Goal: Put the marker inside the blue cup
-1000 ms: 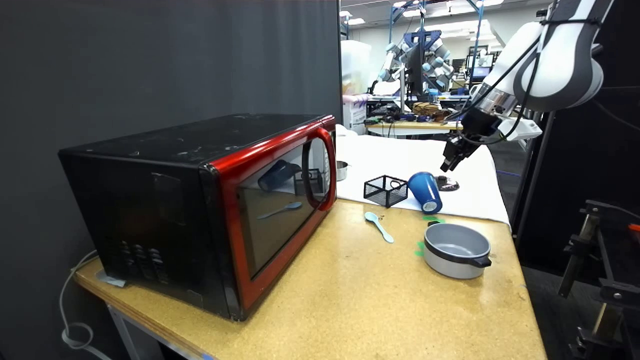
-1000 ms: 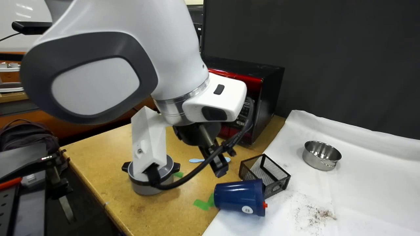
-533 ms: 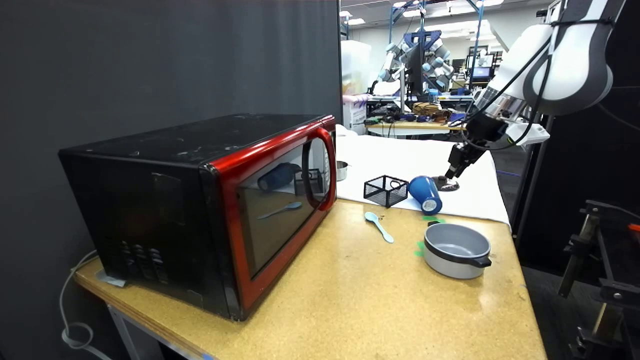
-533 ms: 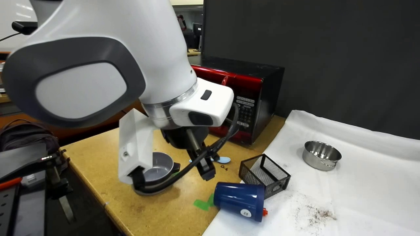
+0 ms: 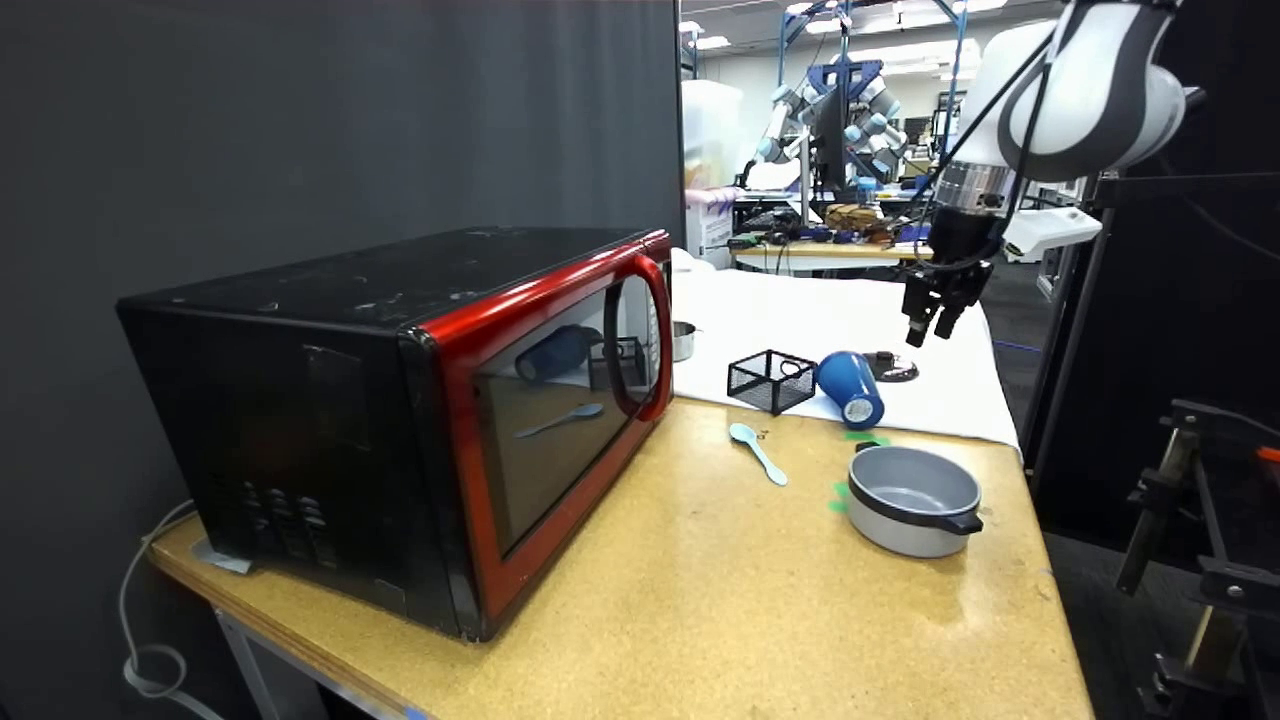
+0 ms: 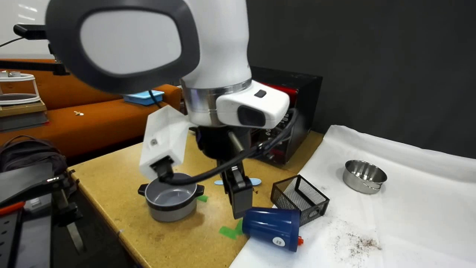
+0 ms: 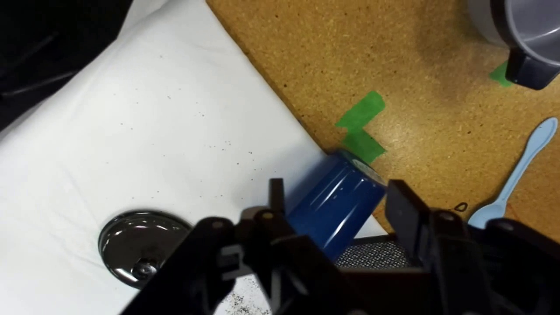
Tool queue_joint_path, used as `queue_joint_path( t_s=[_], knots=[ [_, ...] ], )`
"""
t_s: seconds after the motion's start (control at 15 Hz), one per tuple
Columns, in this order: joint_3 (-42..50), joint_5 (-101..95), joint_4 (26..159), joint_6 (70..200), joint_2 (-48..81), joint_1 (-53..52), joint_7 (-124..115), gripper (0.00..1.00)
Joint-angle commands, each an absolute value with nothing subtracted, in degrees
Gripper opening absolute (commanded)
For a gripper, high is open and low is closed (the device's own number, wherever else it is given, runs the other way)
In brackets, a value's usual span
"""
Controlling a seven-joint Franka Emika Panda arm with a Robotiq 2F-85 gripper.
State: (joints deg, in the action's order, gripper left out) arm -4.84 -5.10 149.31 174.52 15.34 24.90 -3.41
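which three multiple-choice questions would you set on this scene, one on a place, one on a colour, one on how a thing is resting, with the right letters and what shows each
1. Where is the black lid?
A) in the grey pot
B) on top of the microwave
C) on the white sheet

2. What colour is the spoon?
A) light blue
B) orange
C) black

3. How does the blue cup rest?
A) upright on its base
B) on its side
C) upside down on its rim

1 C: the wrist view shows white sheet around the lid's visible edge.
2 A: its handle shows pale blue in the wrist view.
3 B: both exterior views show it lying lengthwise.
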Motion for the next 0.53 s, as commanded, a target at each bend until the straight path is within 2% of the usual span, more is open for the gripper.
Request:
queue_joint_path(
  t_s=[0.0,0.07,0.13,0.47],
  knots=[
    [2.74,-3.46,145.23,161.67,12.01,16.33,-3.38,0.92],
    [4.27,-4.07,143.84,159.01,11.45,14.58,-4.17,0.99],
    [5.06,-4.04,142.66,157.01,11.14,13.56,-4.34,1.0],
    [7.28,-2.91,135.8,149.93,13.15,10.87,-5.19,1.0]
  ],
)
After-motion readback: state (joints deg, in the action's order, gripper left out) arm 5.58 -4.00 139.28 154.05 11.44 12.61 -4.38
